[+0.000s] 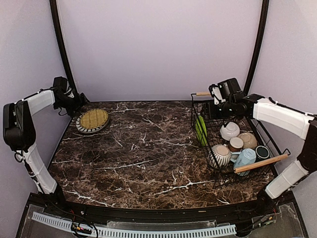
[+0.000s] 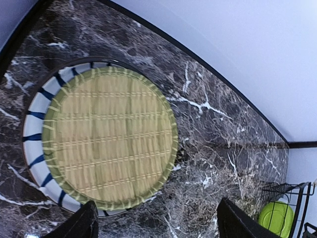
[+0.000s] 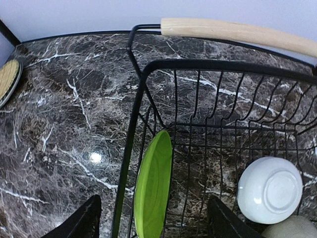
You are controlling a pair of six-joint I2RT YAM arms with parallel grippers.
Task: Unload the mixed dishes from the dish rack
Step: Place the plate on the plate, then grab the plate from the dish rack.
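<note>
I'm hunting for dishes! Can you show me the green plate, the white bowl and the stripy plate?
green plate [image 3: 151, 191]: right wrist view, on its green face.
white bowl [image 3: 270, 190]: right wrist view, on its upturned bottom.
stripy plate [image 2: 109, 139]: left wrist view, on its straw-coloured middle.

Striped plate [image 2: 33, 115] flat, apart from dish rack [image 1: 261, 163]

- Our left arm [image 1: 42, 100] reaches toward the far left — we see the left gripper [image 2: 156, 225] angled downward, its fingers spread wide.
- Our right arm [image 1: 280, 117] extends to the far right, right gripper [image 3: 154, 220] pointing down, fingers apart.
</note>
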